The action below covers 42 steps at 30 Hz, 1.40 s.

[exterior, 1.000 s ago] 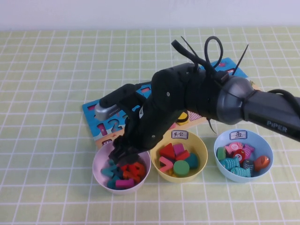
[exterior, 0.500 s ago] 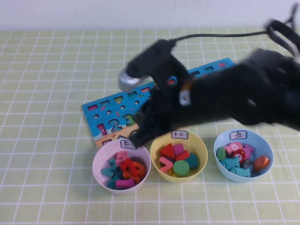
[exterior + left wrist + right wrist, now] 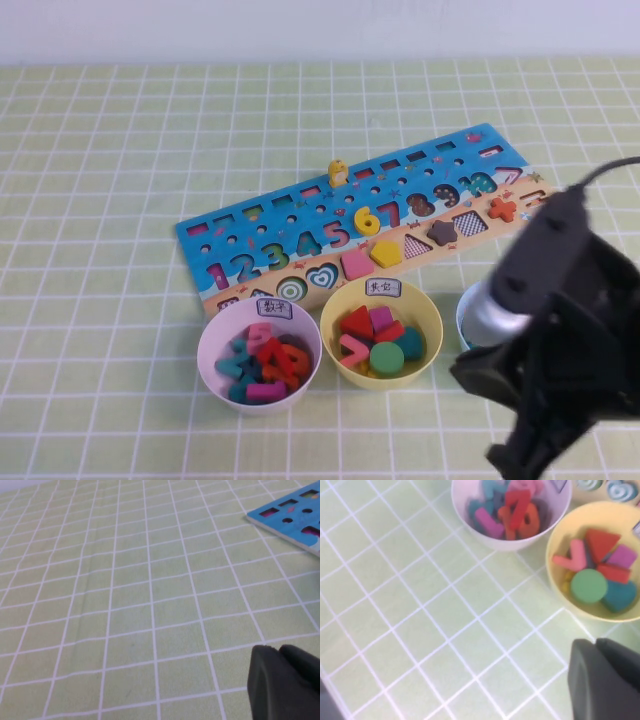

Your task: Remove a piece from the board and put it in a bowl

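The red 7 [image 3: 518, 506] lies in the lilac bowl [image 3: 470, 517] on top of several other digits; it also shows in the high view [image 3: 271, 352], and that bowl [image 3: 207, 350] stands in front of the board [image 3: 260, 225]. The board's 7 place beside the yellow 6 [image 3: 367, 220] shows a dark red 7 shape. My right gripper [image 3: 595, 641] is shut and empty, at the table's near right [image 3: 515, 462], well away from the lilac bowl. My left gripper [image 3: 278, 649] is shut and empty over bare cloth left of the board's corner [image 3: 295, 515].
A yellow bowl [image 3: 430, 320] of shape pieces stands next to the lilac bowl. The light blue bowl [image 3: 461, 318] is mostly hidden behind my right arm. A red plus sign [image 3: 502, 209] and a small yellow figure [image 3: 339, 173] sit on the board.
My right arm has swung from over the lilac bowl back to the near right corner. The board and the lilac and yellow bowls are uncovered again. The red 7 stays in the lilac bowl.
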Available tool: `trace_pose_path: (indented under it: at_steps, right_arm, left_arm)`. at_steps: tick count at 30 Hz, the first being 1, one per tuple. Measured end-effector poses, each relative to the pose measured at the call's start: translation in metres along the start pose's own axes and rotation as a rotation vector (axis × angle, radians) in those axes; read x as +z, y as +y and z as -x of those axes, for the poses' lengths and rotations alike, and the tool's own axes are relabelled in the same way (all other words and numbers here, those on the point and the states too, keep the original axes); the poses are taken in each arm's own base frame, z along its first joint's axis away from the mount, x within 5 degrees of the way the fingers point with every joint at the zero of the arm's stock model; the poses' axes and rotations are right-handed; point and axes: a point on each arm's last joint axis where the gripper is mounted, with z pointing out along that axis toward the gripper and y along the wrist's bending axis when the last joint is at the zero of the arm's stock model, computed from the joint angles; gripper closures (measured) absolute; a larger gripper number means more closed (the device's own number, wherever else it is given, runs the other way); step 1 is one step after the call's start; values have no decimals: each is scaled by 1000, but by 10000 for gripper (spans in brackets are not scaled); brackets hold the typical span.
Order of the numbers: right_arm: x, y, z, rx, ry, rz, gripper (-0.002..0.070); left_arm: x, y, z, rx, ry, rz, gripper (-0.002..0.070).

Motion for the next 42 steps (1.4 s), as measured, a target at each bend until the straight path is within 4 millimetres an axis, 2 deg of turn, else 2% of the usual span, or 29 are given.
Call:
trace_pose_path:
  at_steps: [4,11,14,19,24,29,32,36,42]
  right_arm:
    - [-12,0,-18,-36,-140,-25,693]
    - [-3,-5,-56,-107,-347,-105,693]
    - [0,-11,-79,-82,-395,-148,693]
    - [0,-33,-119,17,-452,-305,694]
    - [-18,-46,-146,106,-530,-481,694]
    - [-41,-46,-165,143,-611,-654,694]
    - [-48,-42,-177,158,-651,-736,694]
    - [-47,-38,-194,172,-687,-811,694]
    - [-33,-37,-216,194,-684,-860,694]
  left_arm:
    - [0,0,0,0,0,0,680]
    - [0,0,0,0,0,0,680]
    - [0,0,0,0,0,0,680]
    - [0,0,0,0,0,0,680]
    - [0,0,0,0,0,0,680]
    - [0,0,0,0,0,0,679]
    - [0,0,0,0,0,0,679]
    - [0,0,0,0,0,0,679]
    - [0,0,0,0,0,0,680]
